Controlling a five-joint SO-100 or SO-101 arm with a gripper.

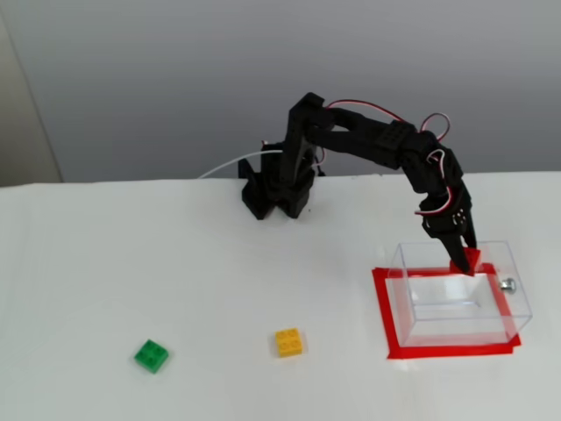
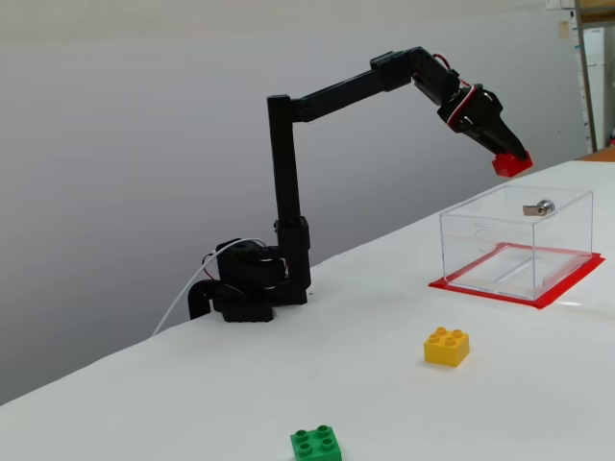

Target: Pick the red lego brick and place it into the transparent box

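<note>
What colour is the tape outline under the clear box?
Red; the tape outline under the transparent box shows best in the higher fixed view.

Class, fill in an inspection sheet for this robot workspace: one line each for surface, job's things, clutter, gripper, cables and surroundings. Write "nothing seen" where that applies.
Surface: white table, bare apart from a red tape rectangle framing the box.
Job's things: red lego brick held in the air above the transparent box; the box stands upright, open-topped, nothing seen inside, with a silver knob on one wall.
Clutter: yellow brick and green brick, both loose on the table, apart from each other and from the box.
Gripper: gripper closed on the red brick, angled downward.
Cables: red and white wires along the arm; a white cable leaves the base.
Surroundings: plain grey wall; shelving at one fixed view's right edge.
</note>
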